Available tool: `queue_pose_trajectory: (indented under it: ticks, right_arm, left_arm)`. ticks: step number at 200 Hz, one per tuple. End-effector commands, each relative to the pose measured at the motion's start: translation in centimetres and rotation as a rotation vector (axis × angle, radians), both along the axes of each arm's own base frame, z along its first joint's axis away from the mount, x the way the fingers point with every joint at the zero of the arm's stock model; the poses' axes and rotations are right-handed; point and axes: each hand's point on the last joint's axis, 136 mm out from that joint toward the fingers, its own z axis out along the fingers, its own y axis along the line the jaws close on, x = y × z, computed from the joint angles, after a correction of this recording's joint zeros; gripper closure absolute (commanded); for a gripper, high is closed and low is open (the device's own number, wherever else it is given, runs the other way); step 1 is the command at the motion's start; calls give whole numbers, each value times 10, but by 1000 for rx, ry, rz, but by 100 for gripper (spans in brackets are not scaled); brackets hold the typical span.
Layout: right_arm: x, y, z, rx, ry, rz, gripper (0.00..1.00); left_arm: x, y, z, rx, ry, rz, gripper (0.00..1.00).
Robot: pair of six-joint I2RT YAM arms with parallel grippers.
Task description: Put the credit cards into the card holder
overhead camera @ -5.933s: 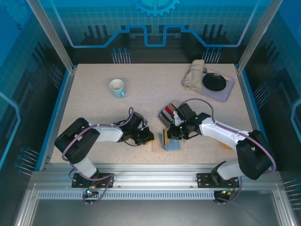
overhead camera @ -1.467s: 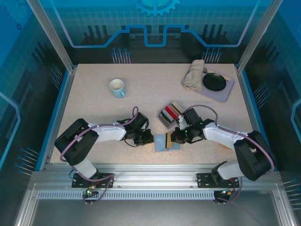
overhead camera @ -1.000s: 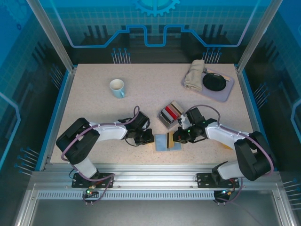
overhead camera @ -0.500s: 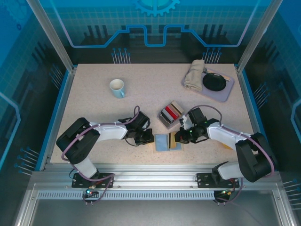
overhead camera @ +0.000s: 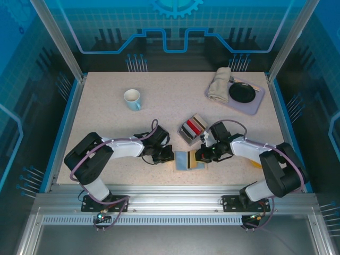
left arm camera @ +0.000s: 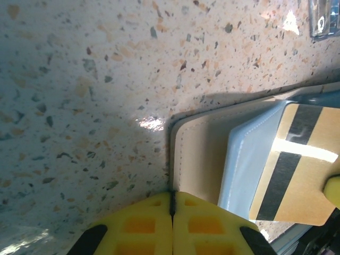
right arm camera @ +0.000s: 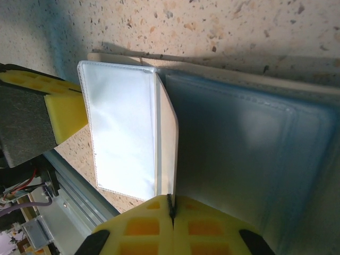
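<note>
The card holder (overhead camera: 181,160) lies open near the table's front edge, beige outside (left arm camera: 199,154) with clear sleeves (right arm camera: 122,133) inside. My left gripper (overhead camera: 168,155) is shut on its left edge, fingertips (left arm camera: 154,212) pinching the beige cover. From the right, my right gripper (overhead camera: 201,155) is shut on a tan credit card (left arm camera: 297,175) with a black stripe, held over the sleeves; the right wrist view shows this card almost edge-on (right arm camera: 169,149). More credit cards, red, dark and pale, lie stacked (overhead camera: 192,127) just behind the holder.
A light blue mug (overhead camera: 132,99) stands at the back left. At the back right a grey tray (overhead camera: 256,104) carries a folded cloth (overhead camera: 219,85) and a black dish (overhead camera: 241,93). The table's front rail runs close below the holder.
My right gripper has shifted slightly right and lower with the tan card, keeping it over the open holder. The left gripper has kept its grip and place.
</note>
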Motion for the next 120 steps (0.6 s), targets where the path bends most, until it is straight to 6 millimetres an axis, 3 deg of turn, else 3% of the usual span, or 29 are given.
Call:
queue_pose_trajectory:
  ticks: [1, 59, 74, 93, 120]
  right_arm:
    - [-10, 2, -9, -10, 33, 11, 100]
    - [-9, 3, -4, -4, 27, 18, 100]
    - [-11, -5, -3, -47, 15, 16, 100]
    - [-6, -14, 5, -26, -6, -18, 100]
    - [-2, -11, 15, 33, -10, -35, 100]
  left_arm:
    - [-9, 5, -16, 47, 46, -18, 93]
    - [-8, 4, -16, 44, 44, -17, 93]
    - [-8, 5, -16, 47, 44, -17, 93]
    - [-9, 7, -16, 51, 43, -16, 94]
    - [-10, 7, -18, 55, 46, -21, 93]
